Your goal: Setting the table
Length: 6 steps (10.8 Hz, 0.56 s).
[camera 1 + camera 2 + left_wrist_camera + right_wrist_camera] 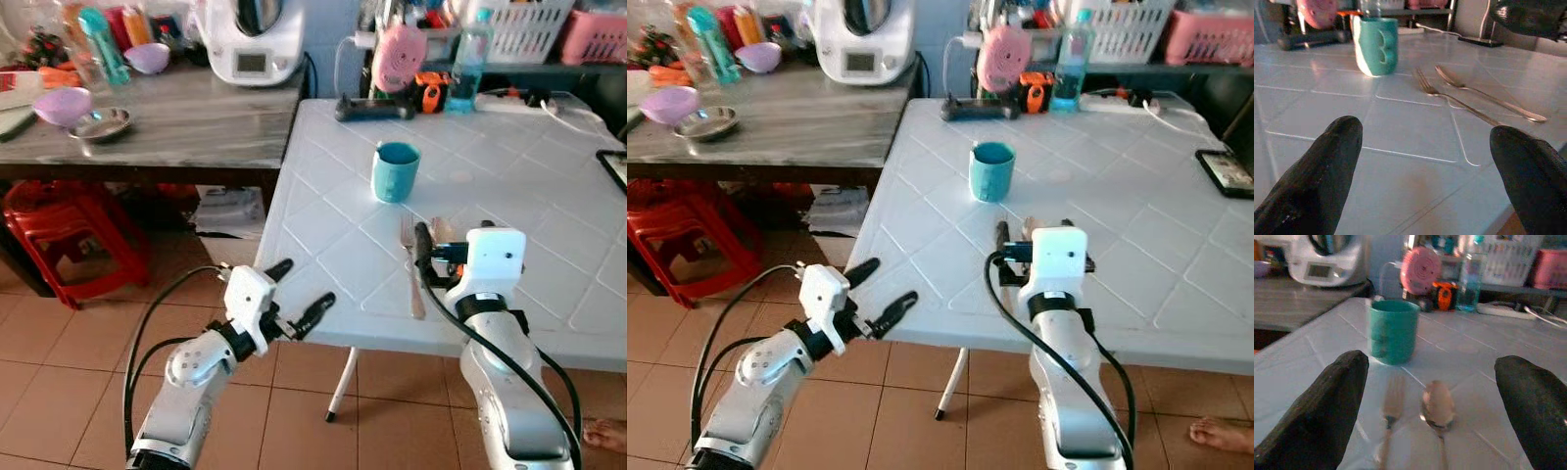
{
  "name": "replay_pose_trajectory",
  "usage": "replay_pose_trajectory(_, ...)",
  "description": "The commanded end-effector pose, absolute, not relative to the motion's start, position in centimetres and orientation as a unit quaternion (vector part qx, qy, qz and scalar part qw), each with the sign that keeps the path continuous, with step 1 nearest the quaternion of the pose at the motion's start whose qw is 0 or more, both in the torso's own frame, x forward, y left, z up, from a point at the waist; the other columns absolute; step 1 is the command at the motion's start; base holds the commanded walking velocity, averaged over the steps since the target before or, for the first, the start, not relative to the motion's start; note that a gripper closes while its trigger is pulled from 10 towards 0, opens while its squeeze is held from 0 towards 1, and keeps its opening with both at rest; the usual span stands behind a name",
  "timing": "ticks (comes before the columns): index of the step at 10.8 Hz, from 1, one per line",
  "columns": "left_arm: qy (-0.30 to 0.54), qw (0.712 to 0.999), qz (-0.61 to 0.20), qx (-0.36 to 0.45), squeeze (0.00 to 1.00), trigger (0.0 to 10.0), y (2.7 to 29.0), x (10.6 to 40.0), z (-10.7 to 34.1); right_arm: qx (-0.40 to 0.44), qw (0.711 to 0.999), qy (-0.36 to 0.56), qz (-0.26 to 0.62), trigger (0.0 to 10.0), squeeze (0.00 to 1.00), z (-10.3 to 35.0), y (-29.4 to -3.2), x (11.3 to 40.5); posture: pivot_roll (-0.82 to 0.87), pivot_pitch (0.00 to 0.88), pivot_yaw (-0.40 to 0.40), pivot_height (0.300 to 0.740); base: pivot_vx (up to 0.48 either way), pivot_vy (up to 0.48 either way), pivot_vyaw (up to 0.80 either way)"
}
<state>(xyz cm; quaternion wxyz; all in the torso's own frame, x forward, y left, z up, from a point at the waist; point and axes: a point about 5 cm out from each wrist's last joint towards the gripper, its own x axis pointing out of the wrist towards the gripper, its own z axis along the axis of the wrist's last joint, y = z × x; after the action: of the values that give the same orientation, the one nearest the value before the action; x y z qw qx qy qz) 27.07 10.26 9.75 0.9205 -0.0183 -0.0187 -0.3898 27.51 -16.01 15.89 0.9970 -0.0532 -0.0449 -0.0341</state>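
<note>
While both tools gape, right tool [1432,396] over fork [1391,406] and spoon [1437,406], teal mug [395,171] beyond.

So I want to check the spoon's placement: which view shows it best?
The left wrist view: the whole spoon lies beside the fork. The right wrist view shows just its bowl and part of its handle; the eye views have it mostly behind the right arm.

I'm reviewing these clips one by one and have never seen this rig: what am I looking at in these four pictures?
A humanoid robot stands at a white table. The two wide pictures come from cameras in its head; the other two look along each arm's two black fingers. The left gripper is open, off the table's near corner. The right gripper is open over a fork and spoon lying side by side. Beyond them stands a teal mug. Neither gripper holds anything.
</note>
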Motion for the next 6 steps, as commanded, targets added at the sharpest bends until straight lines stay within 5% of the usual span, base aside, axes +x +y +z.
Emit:
replay_pose_trajectory(1,-0.018,0.914,-0.405,-0.015,0.00,10.0,10.3,27.0,10.1,-0.045,0.997,-0.032,-0.049,10.0,0.00,15.7,-16.5,27.6,-0.01,0.061,0.041,0.740,0.000,0.000,0.00)
replay_pose_trajectory(6,0.001,0.882,-0.471,-0.010,0.00,10.0,10.2,26.9,10.4,-0.036,0.999,0.034,-0.004,10.0,0.00,14.1,-15.9,29.2,0.00,0.067,0.051,0.740,0.000,0.000,0.00)
